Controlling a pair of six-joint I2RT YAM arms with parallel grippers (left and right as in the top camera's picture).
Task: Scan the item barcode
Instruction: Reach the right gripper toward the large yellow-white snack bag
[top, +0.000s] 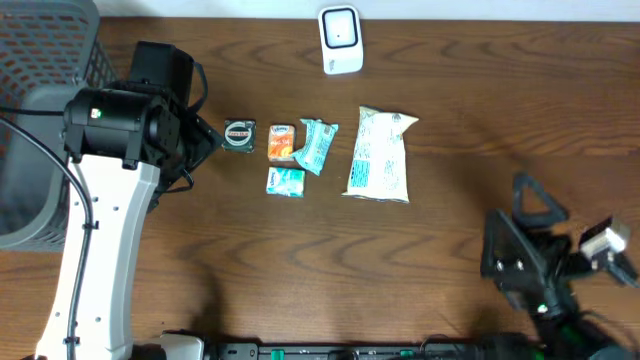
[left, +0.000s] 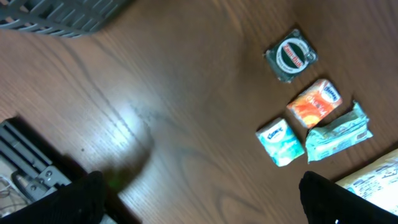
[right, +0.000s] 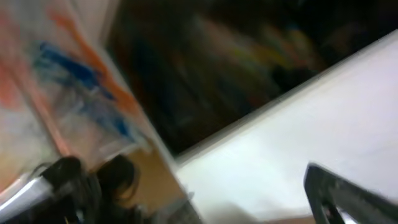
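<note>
**Left jaws nearest the row of goods; the scanner lies beyond them at 12 o'clock**

The left jaws stand wide open with nothing between them. In the left wrist view the two dark fingertips (left: 339, 200) sit at the bottom corners, with bare counter (left: 186, 112) between.

From those jaws the goods all lie to the right, at about 3 o'clock. The dark packet (left: 290, 56) with the round label is first, then the orange packet (left: 314, 102), the small teal pack (left: 281, 142) and the teal wrapper (left: 339, 132).

Seen from overhead, the left arm (top: 110, 200) reaches in from 9 o'clock. The dark packet (top: 240, 135) lies just beside its jaws, at their 3 o'clock. It is square, so no long axis sets the grip. Farther along at 3 o'clock lies the white bag (top: 380, 155), its long axis running 12 to 6.

The scanner (top: 340, 40) stands at the counter's far edge, at about 1 o'clock from the small packets. The basket (top: 40, 60) sits behind the left arm at 10 o'clock.

The right arm (top: 530, 255) is moving at 4 o'clock, well apart from everything, its jaws also open and empty. Its own camera is blurred and shows none of the goods.

I judge the pick falls to the right arm, with a reach toward 9 o'clock.
</note>
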